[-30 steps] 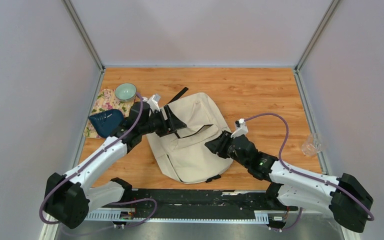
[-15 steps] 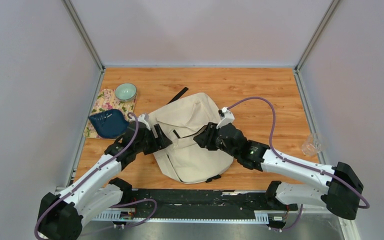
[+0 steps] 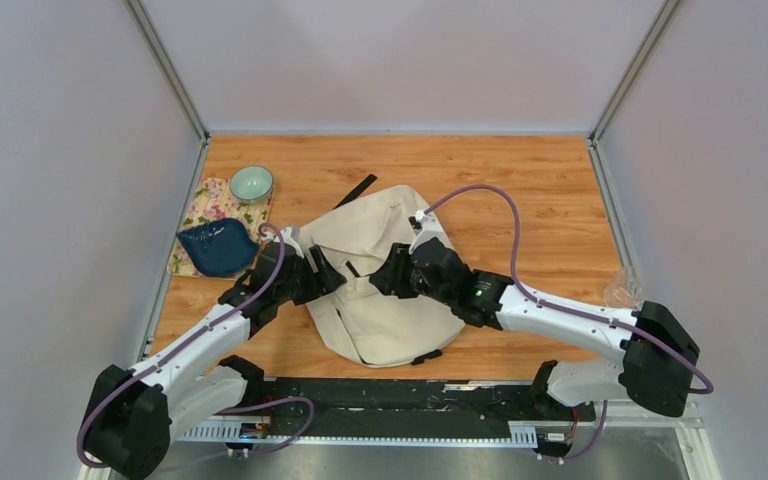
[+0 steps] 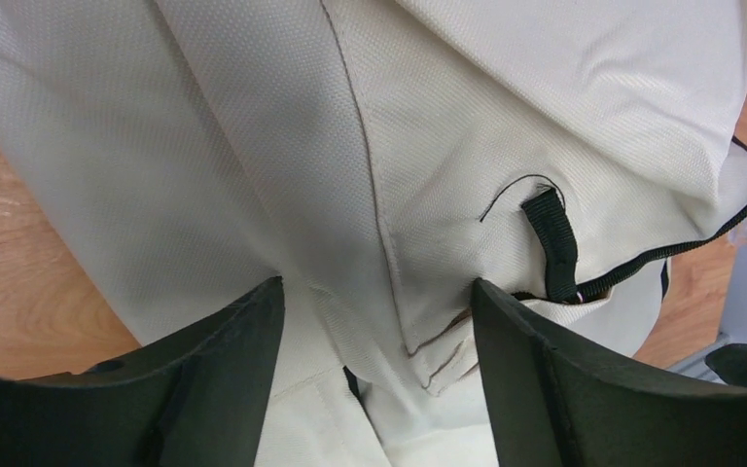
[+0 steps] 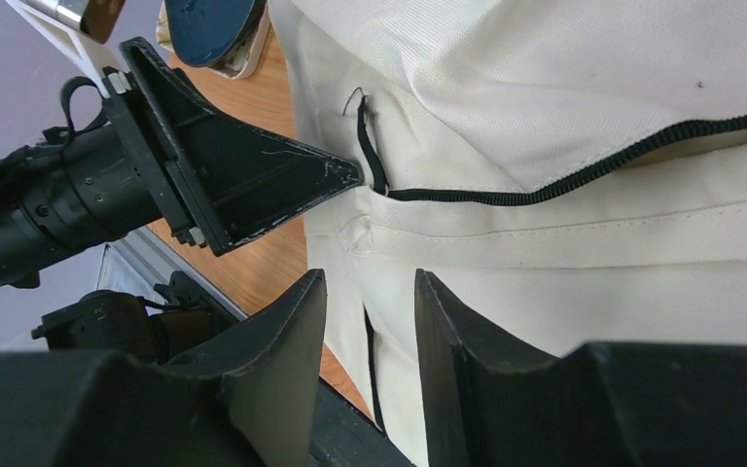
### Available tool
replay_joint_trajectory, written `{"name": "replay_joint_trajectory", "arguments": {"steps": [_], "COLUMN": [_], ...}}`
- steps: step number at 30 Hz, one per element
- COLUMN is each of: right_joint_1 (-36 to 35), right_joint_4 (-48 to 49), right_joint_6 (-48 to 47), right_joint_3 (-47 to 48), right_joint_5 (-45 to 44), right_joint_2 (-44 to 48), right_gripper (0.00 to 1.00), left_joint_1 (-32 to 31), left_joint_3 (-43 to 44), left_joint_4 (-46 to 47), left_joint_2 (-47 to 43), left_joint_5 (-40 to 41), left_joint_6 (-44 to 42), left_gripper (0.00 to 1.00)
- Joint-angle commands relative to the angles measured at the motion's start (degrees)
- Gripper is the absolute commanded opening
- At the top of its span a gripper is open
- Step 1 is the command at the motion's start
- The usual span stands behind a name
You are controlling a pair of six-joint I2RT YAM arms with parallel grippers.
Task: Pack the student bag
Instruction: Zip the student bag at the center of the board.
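Note:
The student bag [image 3: 400, 325], a cream fabric backpack with black zippers, lies flat in the middle of the table. My left gripper [image 3: 332, 275] is open at the bag's left edge, its jaws wide apart over a fabric fold [image 4: 418, 331] beside a black loop [image 4: 551, 243]. My right gripper [image 3: 380, 275] is open over the bag's middle, pointing left, close to the left gripper's fingertip [image 5: 336, 173]. In the right wrist view its jaws [image 5: 370, 277] hold nothing and hang just above the cream fabric below the black zipper [image 5: 564, 180].
A dark blue dish [image 3: 215, 247] lies on a floral cloth [image 3: 210, 205] at the left, with a pale green bowl [image 3: 251, 183] behind it. A black strap [image 3: 358, 190] sticks out behind the bag. A clear cup [image 3: 622, 290] stands at the right edge.
My left gripper came down at the bag's left edge and is still moving. My right gripper moved left across the bag toward the left gripper.

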State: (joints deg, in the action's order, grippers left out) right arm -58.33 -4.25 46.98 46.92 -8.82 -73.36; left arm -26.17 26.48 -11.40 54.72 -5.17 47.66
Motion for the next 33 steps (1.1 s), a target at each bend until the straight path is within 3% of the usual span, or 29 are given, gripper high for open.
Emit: {"name": "replay_joint_trajectory", "arguments": {"steps": [1,4,12,21,33], "right_joint_1": [-0.3,-0.3,-0.3,-0.3,-0.3], "right_joint_4": [-0.6,-1.9,-7.6,-12.8,-18.7], "right_joint_6": [-1.9,-2.9,-8.2,-14.3,-19.1], "right_joint_3": [3.8,5.6,12.8,22.7,31.5], "right_joint_5": [0.7,1.4,2.2,0.8,0.8], "right_joint_2": [-1.4,-3.5,-9.8,-16.7,-27.4], "right_gripper": [0.42,0.42,0.43,0.49,0.49], "left_joint_1": [0.4,0.4,1.3,1.5,1.7], "left_joint_3": [-3.0,-4.2,-4.2,-4.3,-4.2], "left_joint_4": [10.2,11.0,12.4,12.4,12.5], "left_joint_2": [0.7,0.7,0.0,-3.1,-5.0], "left_joint_5": [-2.1,-1.6,-1.1,-3.0,-5.8], "left_joint_6": [2.0,2.3,1.6,0.2,-0.3], "left_gripper": [0.74,0.5,0.02,0.0,0.0]}}
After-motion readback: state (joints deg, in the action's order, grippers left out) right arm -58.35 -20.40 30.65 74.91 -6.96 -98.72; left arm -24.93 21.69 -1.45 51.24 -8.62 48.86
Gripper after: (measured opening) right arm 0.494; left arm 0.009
